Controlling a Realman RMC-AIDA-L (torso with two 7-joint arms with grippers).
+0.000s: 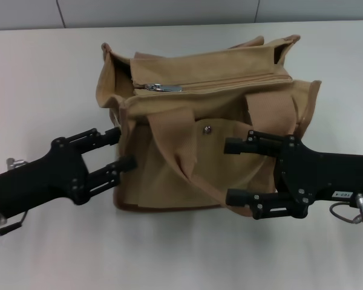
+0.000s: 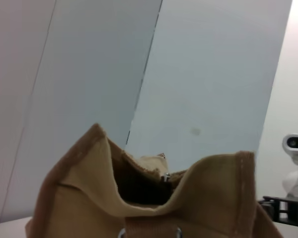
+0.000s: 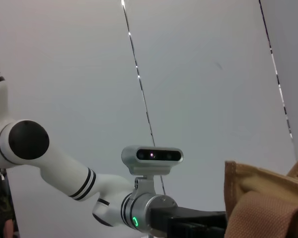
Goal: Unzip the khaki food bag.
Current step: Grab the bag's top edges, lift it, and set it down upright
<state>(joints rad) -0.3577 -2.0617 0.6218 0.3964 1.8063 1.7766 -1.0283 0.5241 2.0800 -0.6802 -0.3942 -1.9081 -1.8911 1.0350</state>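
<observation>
Khaki food bag (image 1: 199, 133) sitting zipped on table (image 1: 42, 72); left pincer (image 1: 122, 148) and right pincer (image 1: 231, 171) both gaping apart, flanking its front.

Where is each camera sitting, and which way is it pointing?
Head view: on the robot's head, looking forward and down at the bag on the table; the left gripper and right gripper both show, fingers open.
Left wrist view: low by the bag's end, facing up toward the wall; the right gripper shows at the edge.
Right wrist view: low, facing the wall; the left arm shows.
All three share the bag.
</observation>
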